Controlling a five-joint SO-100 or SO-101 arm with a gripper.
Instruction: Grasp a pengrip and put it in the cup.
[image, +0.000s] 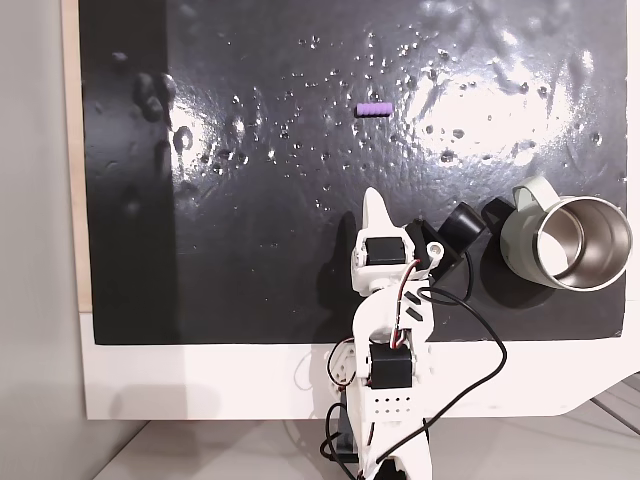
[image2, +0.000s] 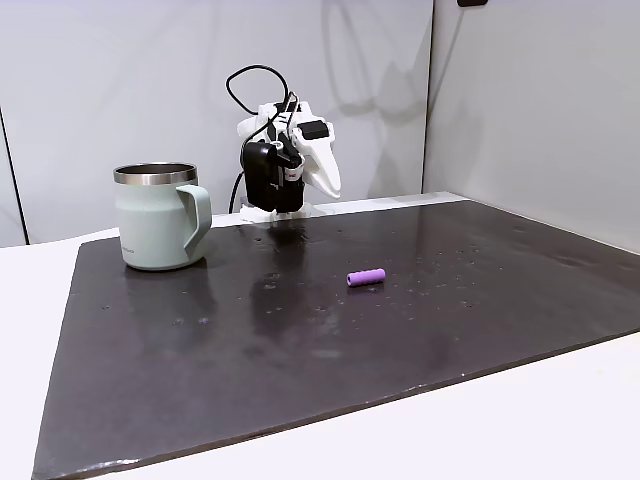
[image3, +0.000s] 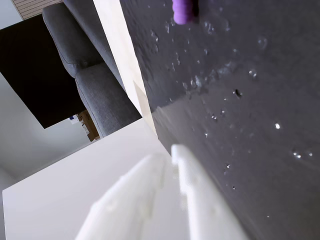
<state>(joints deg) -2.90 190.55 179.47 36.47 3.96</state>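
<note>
The pengrip (image: 373, 108) is a small purple ribbed tube lying flat on the black mat (image: 240, 260), apart from everything else. In another fixed view the pengrip (image2: 366, 277) lies mid-mat, and in the wrist view the pengrip (image3: 184, 12) shows at the top edge. The cup (image: 565, 243), a pale green mug with a steel inside, stands upright at the mat's right edge; in the side fixed view the cup (image2: 158, 215) is at the left. My white gripper (image: 374, 203) hovers near the arm's base, well short of the pengrip, fingers (image3: 150, 190) pressed together and holding nothing.
A black round camera part (image: 462, 228) on the arm sits close to the cup's handle (image: 528, 192). The mat is covered in shiny bumps and rests on a white table (image: 200, 385). A grey chair (image3: 95, 85) stands beyond the table edge in the wrist view.
</note>
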